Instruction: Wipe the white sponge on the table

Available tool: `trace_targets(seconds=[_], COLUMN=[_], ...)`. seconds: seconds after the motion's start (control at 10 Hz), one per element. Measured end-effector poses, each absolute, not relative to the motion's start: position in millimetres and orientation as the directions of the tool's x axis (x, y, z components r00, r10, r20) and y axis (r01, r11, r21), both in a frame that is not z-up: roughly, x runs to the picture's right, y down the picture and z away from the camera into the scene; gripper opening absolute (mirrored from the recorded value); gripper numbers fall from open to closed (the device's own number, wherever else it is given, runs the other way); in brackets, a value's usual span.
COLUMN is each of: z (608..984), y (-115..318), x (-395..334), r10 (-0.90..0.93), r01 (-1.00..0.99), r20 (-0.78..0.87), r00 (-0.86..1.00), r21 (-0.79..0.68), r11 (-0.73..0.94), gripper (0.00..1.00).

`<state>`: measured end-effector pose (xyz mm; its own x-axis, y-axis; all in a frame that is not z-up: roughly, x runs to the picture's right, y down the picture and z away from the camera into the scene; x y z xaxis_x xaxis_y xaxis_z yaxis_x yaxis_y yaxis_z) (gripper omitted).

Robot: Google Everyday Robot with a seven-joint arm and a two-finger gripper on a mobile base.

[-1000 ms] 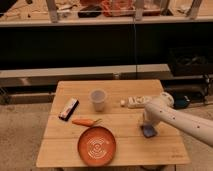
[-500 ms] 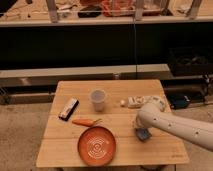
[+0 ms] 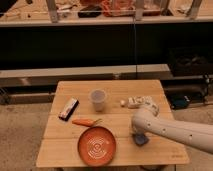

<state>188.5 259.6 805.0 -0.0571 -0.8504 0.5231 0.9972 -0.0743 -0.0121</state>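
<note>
Pale wooden plank table has the small blue-grey sponge with a whitish face near its front right edge. The robot's gripper sits right over it, just beside the orange round plate. Can't tell if it's open or gripping anything.

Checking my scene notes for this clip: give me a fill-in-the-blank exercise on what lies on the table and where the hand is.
1. The carrot lies between the cup and the orange ___.
2. The hand is low over the small blue-grey ___, near the right side of the table.
3. The cup stands ___.
Missing words: plate; sponge; upright.
</note>
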Motion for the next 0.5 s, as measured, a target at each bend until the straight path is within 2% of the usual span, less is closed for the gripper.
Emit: trace_targets(seconds=[0.5], z=[796.8], y=[276.5], x=[191.9], r10=[-0.837], r01=[0.998], r20=[0.545], r00=[-0.051], r21=[0.007], r11=[-0.056], gripper=[0.28])
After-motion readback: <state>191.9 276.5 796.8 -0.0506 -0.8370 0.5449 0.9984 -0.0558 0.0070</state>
